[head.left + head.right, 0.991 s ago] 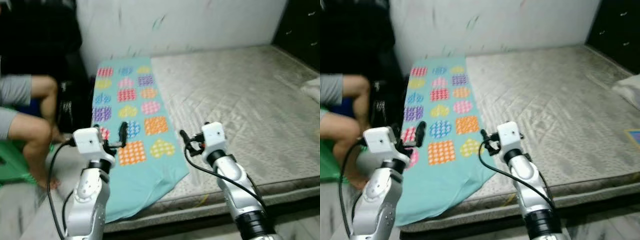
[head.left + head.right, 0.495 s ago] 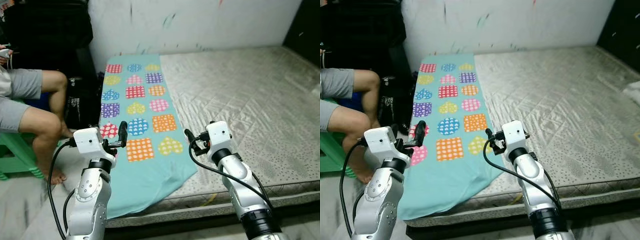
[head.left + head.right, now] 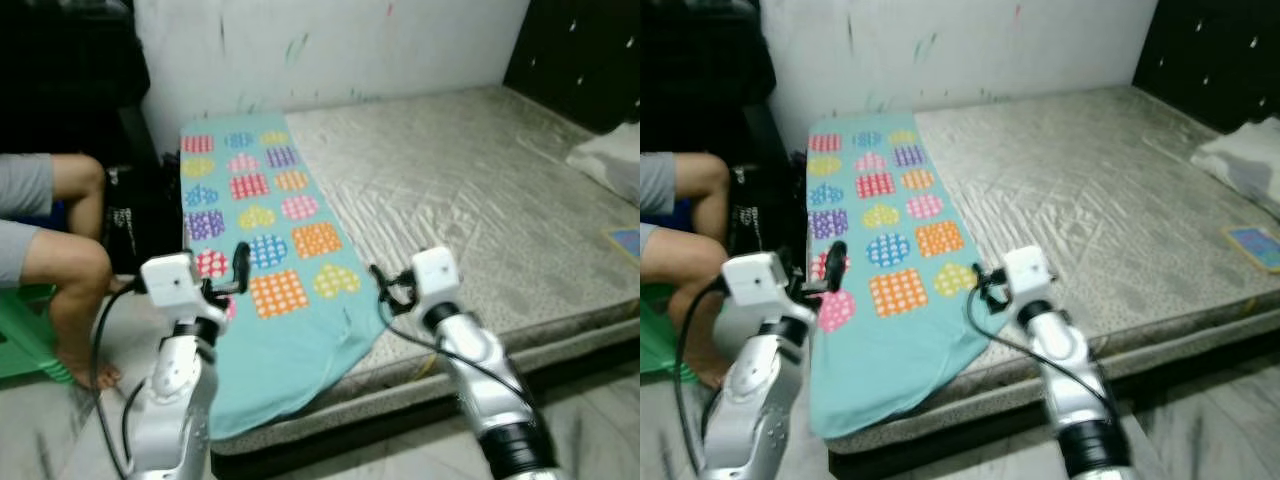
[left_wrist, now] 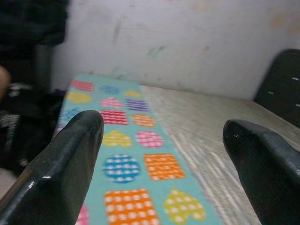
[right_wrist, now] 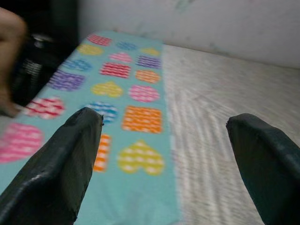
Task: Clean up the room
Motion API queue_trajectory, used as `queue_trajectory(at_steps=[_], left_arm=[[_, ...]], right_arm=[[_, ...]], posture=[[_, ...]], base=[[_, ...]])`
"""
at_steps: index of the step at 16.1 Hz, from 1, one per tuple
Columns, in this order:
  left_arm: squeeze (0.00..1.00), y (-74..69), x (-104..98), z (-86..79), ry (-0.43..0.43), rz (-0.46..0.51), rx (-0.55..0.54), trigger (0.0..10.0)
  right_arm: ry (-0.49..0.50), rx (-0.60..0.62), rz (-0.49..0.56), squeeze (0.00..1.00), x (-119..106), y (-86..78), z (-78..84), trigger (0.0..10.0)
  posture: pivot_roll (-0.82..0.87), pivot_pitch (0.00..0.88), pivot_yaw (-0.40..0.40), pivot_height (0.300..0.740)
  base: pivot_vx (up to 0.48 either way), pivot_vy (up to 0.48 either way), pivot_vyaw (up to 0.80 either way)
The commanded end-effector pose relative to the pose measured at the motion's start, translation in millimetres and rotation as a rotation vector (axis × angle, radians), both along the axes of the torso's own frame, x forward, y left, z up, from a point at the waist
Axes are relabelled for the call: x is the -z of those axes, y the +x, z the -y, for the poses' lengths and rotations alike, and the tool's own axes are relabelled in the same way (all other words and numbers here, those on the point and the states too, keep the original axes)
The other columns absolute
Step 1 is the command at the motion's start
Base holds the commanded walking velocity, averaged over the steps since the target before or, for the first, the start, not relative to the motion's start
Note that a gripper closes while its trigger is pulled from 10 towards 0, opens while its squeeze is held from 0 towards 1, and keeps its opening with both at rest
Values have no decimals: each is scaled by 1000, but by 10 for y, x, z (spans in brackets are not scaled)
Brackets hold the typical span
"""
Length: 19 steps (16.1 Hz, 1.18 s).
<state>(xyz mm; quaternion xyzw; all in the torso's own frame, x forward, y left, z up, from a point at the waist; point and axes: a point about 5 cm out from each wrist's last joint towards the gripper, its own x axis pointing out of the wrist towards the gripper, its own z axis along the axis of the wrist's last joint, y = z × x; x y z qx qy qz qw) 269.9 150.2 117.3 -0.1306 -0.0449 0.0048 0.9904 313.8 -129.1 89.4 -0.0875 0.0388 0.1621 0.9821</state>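
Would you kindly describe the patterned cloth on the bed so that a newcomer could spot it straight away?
Start at the large grey mattress that lies against the white wall. Along its left edge, nearest the seated person, lies a turquoise blanket whose near end hangs over the mattress edge. Its rows of dotted hearts, circles and squares in many colours mark it out from the plain bed.

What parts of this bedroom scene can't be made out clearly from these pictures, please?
- Person: the eye views' left edge cuts off all but the legs.
- Small blue item on the mattress: too blurred and small to identify.
- Pale bundle: cropped by the right edge.
- Blanket: its hanging end is blurred.
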Motion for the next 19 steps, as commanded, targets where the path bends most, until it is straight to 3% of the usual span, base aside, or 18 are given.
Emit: queue_trajectory(at_steps=[1,4,19], left_arm=[[0,1,-42,17,2,20,9,10000],[0,-7,-53,7,5,28,18,10000],[0,-4,-45,14,10,22,32,10000]], right_arm=[[-8,-20,29,0,-74,27,-20,10000],[14,-8,20,0,-63,28,-11,10000],[-3,-6,24,0,-51,31,21,10000]], posture=[[-169,0,55,740],[-164,0,58,740],[-167,0,59,740]], base=[[0,0,0],[0,0,0],[294,0,0]])
